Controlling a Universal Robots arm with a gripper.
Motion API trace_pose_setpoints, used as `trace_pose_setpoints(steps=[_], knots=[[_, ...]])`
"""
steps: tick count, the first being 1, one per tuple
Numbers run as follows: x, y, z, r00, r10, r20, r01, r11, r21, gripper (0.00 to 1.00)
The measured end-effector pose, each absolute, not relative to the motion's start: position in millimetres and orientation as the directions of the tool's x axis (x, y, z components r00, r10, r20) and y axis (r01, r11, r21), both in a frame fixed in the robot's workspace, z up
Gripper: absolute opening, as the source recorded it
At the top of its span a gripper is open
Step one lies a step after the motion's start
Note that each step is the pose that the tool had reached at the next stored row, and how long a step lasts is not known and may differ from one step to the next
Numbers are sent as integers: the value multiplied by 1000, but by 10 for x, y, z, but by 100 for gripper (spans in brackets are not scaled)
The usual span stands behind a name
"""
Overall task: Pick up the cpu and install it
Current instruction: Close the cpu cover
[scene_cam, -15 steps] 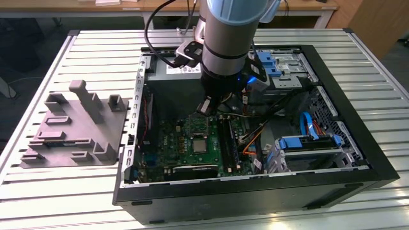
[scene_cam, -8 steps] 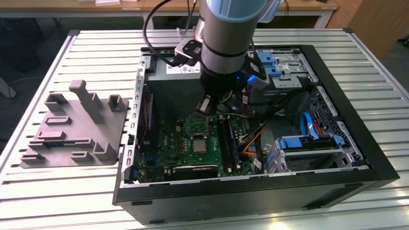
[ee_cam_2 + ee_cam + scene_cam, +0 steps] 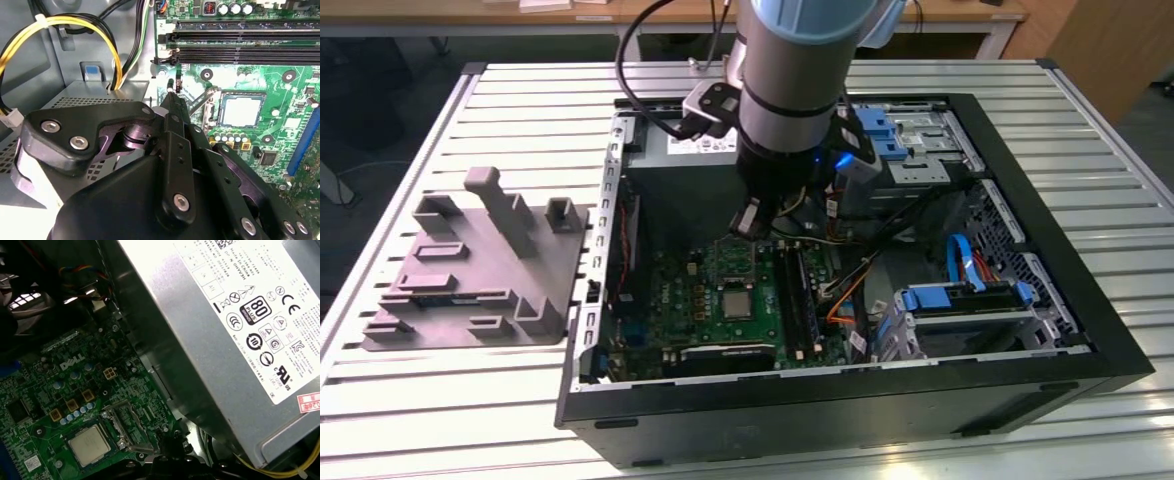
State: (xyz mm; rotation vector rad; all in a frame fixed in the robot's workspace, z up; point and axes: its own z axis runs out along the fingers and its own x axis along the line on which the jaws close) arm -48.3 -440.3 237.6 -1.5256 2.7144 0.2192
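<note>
In the exterior view, the robot arm (image 3: pixel 787 90) reaches down into an open computer case (image 3: pixel 854 400) that lies on a white slatted worktop (image 3: pixel 454 400). The gripper (image 3: pixel 750 222) hangs just above the green board (image 3: pixel 707 300). The cpu (image 3: pixel 739 303), a small silver square, sits flat in its socket on the board, a little below the gripper. A grey plastic block (image 3: pixel 474 275) with posts stands on the worktop at the exterior view's left, beside the case. In the second wrist view, the black gripper (image 3: pixel 172 97) is up close, and its jaws look pressed together with nothing in them. The cpu (image 3: pixel 241 111) rests in its socket, near the tip but apart from it. Yellow wires (image 3: pixel 65 22) loop nearby. In the first wrist view, the cpu (image 3: pixel 90 445) lies in the socket on the board, beside a big grey box (image 3: pixel 240 340) with a white label.
</note>
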Motion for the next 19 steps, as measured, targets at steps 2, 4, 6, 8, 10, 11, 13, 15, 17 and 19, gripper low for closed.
trace_pose_setpoints(steps=[2, 4, 6, 8, 10, 11, 13, 15, 17, 19], knots=[[-482, -4402, 2384, -522, -849, -86, -851, 512, 113, 11], [-482, -4402, 2384, -519, -850, -86, -853, 509, 113, 11], [-483, -4403, 2388, -513, -854, -85, -856, 504, 114, 11], [-483, -4403, 2394, -510, -856, -85, -859, 500, 114, 11], [-484, -4403, 2401, -507, -858, -85, -860, 497, 114, 11], [-484, -4403, 2403, -506, -858, -85, -861, 496, 115, 11], [-486, -4402, 2406, -505, -859, -85, -861, 495, 115, 11], [-487, -4402, 2409, -503, -860, -85, -862, 493, 115, 11], [-489, -4403, 2412, -502, -861, -85, -863, 492, 115, 11], [-490, -4403, 2416, -501, -862, -84, -864, 491, 115, 11]])
